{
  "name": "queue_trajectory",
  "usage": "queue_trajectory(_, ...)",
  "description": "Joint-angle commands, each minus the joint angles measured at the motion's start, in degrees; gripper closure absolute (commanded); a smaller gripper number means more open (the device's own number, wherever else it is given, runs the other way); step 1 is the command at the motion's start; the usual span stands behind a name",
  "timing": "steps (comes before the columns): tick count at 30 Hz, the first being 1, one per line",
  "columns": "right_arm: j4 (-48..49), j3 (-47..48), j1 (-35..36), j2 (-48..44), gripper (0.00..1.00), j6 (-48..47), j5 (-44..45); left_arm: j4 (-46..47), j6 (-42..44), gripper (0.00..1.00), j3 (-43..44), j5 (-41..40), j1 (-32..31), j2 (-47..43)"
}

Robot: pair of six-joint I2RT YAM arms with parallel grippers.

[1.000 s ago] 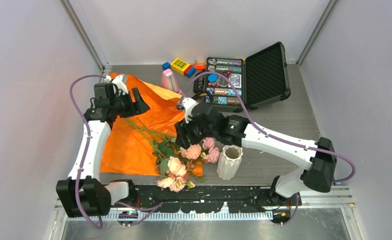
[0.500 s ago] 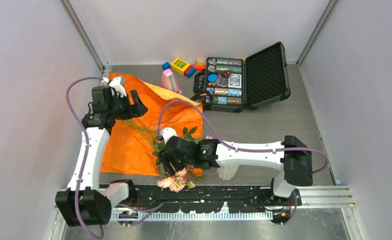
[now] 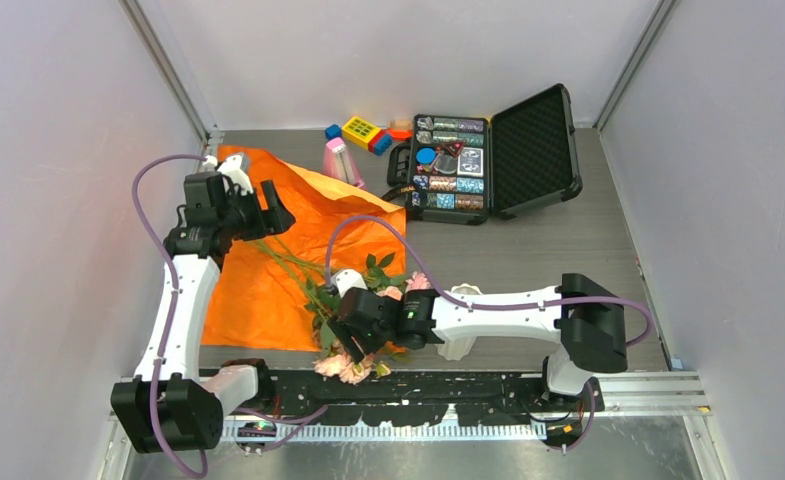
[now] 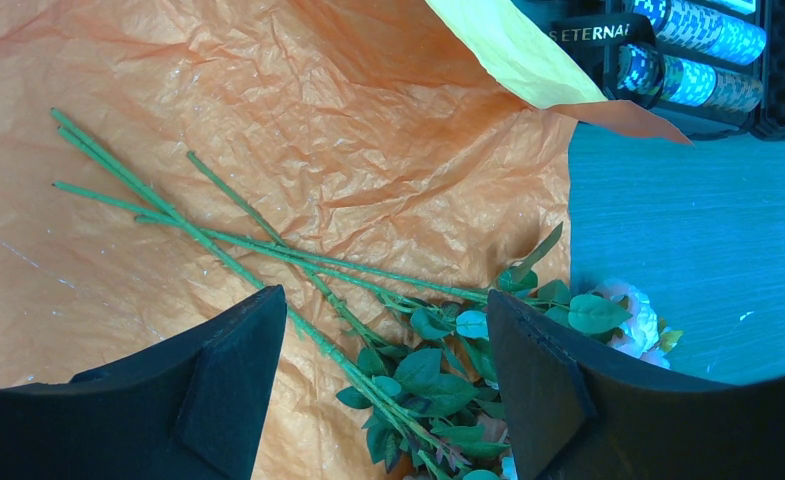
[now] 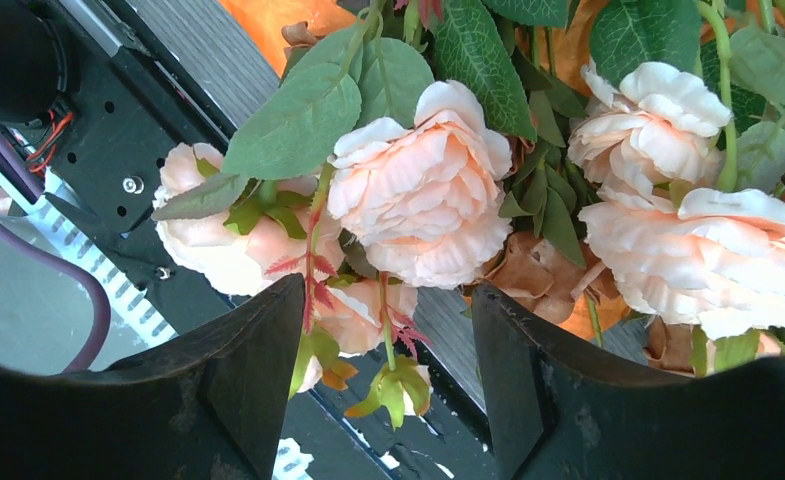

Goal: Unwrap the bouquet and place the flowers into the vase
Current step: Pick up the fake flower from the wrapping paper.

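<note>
right gripper (image 5: 386,300) swung down over the flowers (image 5: 423,215) at the orange paper's (image 4: 268,120) near right corner, jaws apart, nothing held; left gripper (image 4: 385,300) hung above the paper's far side, spread too.

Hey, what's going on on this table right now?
Two robot arms are working on an unwrapped bouquet. The orange paper lies spread flat with the flowers loose on it. The right gripper hangs open over the blooms, the left gripper open above the stems; neither holds anything. The vase, partly hidden by the right arm, has no flowers yet.
</note>
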Motion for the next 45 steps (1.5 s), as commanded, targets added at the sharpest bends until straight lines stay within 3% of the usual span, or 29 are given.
queue_trajectory(1, 2.1, 2.8, 0.3, -0.4, 0.32, 0.3, 1.9, 0.5, 0.9, 0.24, -0.2, 1.0, 0.0, -0.7)
queue_trajectory(9, 2.6, 3.8, 0.3, 2.1, 0.33, -0.1, -2.8, 0.4, 1.1, 0.24, -0.1, 0.7, 0.1, -0.4)
queue_trajectory(18, 2.6, 4.4, 0.2, 4.1, 0.53, -0.8, -7.6, 0.2, 1.0, 0.24, -0.1, 0.9, 0.0, 0.8)
queue_trajectory(26, 2.5, 5.8, 0.1, 6.3, 0.63, -1.6, -10.6, 0.3, 0.8, 0.24, -0.1, 1.4, 0.0, 1.5)
queue_trajectory(28, 2.2, 6.3, -0.1, 6.9, 0.69, -1.9, -12.2, 0.3, 0.9, 0.24, -0.1, 1.4, 0.0, 1.4)
queue_trajectory(31, 0.7, 7.3, -0.3, 7.2, 0.86, -2.6, -13.2, 0.4, 0.8, 0.24, -0.2, 1.2, 0.0, 1.2)
queue_trajectory(35, -2.6, 8.8, -0.2, 5.8, 0.98, -3.5, -12.2, 0.5, 0.9, 0.24, -0.2, 1.0, 0.1, 1.1)
queue_trajectory(45, -13.9, 13.1, -0.2, -2.8, 1.0, -7.3, -5.0, 1.7, 1.3, 0.24, -0.8, 2.0, 0.0, -1.1)
